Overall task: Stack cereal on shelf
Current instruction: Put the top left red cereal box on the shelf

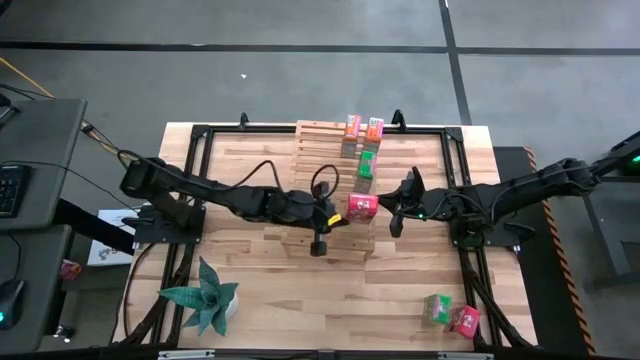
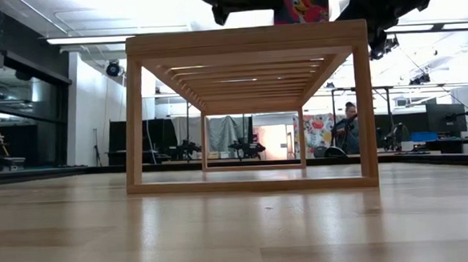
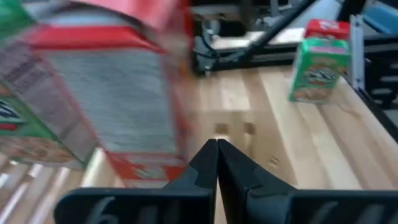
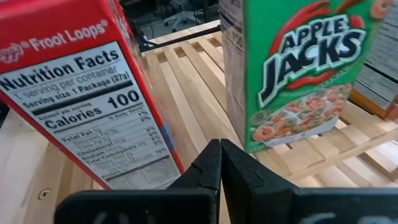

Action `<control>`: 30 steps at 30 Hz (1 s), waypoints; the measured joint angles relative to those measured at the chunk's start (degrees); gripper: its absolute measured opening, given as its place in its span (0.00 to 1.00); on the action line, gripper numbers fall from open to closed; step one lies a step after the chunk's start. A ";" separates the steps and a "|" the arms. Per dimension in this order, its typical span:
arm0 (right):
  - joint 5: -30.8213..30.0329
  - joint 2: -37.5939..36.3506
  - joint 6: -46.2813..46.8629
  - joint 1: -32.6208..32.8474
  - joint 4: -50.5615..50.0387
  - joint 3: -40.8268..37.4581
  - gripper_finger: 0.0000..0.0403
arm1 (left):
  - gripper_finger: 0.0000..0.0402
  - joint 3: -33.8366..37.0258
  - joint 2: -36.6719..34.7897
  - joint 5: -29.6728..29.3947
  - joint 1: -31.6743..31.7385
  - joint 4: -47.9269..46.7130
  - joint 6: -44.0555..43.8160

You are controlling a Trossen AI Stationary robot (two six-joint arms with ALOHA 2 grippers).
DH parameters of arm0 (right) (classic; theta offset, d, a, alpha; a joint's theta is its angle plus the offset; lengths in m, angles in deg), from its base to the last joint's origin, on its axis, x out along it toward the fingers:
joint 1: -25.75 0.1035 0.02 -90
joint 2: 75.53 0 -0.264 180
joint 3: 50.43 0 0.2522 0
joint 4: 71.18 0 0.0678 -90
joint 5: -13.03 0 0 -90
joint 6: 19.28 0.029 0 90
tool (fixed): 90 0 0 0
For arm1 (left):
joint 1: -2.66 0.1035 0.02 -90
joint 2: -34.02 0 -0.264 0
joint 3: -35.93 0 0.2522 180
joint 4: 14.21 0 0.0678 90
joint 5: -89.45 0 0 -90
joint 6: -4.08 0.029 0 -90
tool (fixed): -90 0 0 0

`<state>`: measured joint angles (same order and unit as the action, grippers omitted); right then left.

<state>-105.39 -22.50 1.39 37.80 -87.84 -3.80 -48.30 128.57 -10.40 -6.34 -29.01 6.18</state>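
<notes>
From above, the pale plank tabletop (image 1: 300, 290) sits inside a dark metal frame on a grey floor, and the light slatted wooden shelf (image 1: 318, 140) stands at its middle toward the far edge. On the shelf's right-hand side two small orange cardboard cereal boxes (image 1: 363, 127) stand at the far end, a green cereal box (image 1: 367, 163) just nearer, and a red cereal box (image 1: 362, 206) nearest, at the shelf's front. The left gripper (image 1: 320, 243) hangs at the shelf's front edge, left of the red box; the right gripper (image 1: 395, 205) sits just right of that box. Well clear of the shelf, near the table's front right corner, a second green box (image 1: 436, 307) and second red box (image 1: 464, 320) stand together, and a teal spiky plant (image 1: 205, 297) occupies the front left, leaving bare wood between. At table height, the shelf (image 2: 249, 106) shows as an open rectangular frame of smooth square bars with the red box (image 2: 301, 2) on its top; a person (image 2: 348, 129) sits in the bright room beyond. The left wrist camera shows its fingers (image 3: 205, 167) pressed together, gripping nothing, the red box (image 3: 112, 87) blurred just ahead. The right wrist camera shows its fingers (image 4: 211, 165) likewise closed and empty, between the red box's (image 4: 81, 93) nutrition panel and the green Apple Jacks box (image 4: 298, 68), both upright on the slats.
</notes>
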 joint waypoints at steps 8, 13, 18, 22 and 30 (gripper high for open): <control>0.81 2.19 -1.11 0.00 3.64 0.00 0.00 | 0.00 -0.16 0.32 0.00 2.09 -0.27 0.00; 3.20 2.54 -0.57 0.00 4.58 0.00 0.00 | 0.00 -0.16 0.32 0.09 3.10 -1.22 0.00; 5.37 2.52 0.09 0.00 4.41 0.00 0.00 | 0.00 -0.16 0.30 0.28 4.00 -1.39 0.31; 7.38 2.52 0.45 0.00 4.40 0.00 0.00 | 0.00 -0.18 0.20 0.32 4.86 -2.65 0.16; 8.08 2.52 1.38 1.08 4.04 0.00 0.00 | 0.00 -0.18 0.24 -0.18 4.77 -6.17 -0.60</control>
<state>-97.31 -19.98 2.76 38.88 -83.80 -3.80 -48.48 128.80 -10.58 -1.57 -35.18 5.58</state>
